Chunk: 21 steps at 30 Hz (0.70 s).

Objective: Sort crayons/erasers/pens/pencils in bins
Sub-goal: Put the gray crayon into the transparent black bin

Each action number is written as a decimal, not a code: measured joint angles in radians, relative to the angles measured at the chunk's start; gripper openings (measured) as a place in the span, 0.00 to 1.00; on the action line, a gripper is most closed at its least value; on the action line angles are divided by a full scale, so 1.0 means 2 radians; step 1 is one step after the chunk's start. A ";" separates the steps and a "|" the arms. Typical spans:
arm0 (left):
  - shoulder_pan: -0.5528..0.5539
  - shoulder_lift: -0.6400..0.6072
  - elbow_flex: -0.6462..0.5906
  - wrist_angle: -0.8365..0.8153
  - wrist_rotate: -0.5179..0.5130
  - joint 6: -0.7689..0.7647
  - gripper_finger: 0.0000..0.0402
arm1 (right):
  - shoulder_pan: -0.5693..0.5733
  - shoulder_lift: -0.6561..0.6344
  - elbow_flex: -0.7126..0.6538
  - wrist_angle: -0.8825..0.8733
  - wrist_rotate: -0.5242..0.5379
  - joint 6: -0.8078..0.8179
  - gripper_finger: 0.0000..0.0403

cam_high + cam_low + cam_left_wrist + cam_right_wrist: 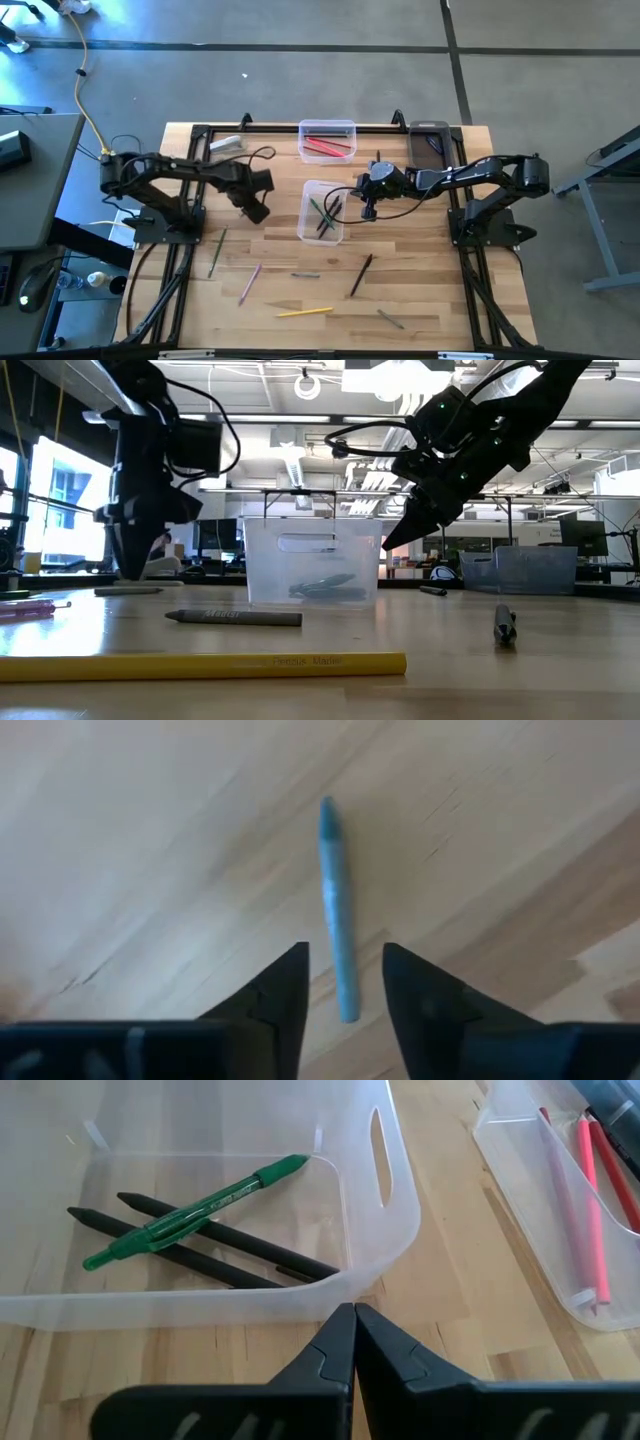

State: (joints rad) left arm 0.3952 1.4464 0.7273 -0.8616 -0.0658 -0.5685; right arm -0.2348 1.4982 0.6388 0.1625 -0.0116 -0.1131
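A blue-grey pen [337,910] lies flat on the bare wood. My left gripper [345,952] points straight down above it, open, one finger on either side of the pen's near end and clear of it. In the high view this gripper [258,210] stands left of the middle clear bin [303,215]. That bin holds a green pen [200,1210] and two black pens [240,1245]. My right gripper [353,1318] is shut and slants down beside the bin's right wall [385,1230], with nothing between its fingers.
A second clear bin [327,126] with red sticks and a dark bin [430,127] stand at the far edge. Loose on the near half lie a green pencil [216,252], pink pencil [249,283], grey crayon [305,274], black pen [361,274] and yellow pencil [304,312].
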 joint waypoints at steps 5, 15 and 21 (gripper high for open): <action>-0.014 0.003 -0.015 0.023 -0.003 -0.020 0.40 | 0.000 0.000 0.000 0.002 0.000 0.000 0.00; -0.015 0.001 -0.052 0.070 0.013 -0.038 0.32 | 0.000 0.000 0.000 0.003 0.000 0.000 0.00; -0.016 0.001 -0.054 0.075 0.016 -0.031 0.16 | 0.000 0.000 0.000 0.003 0.000 0.000 0.00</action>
State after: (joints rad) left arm 0.3641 1.4479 0.6189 -0.7116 -0.0329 -0.6299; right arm -0.2347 1.4982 0.6388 0.1677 -0.0123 -0.1127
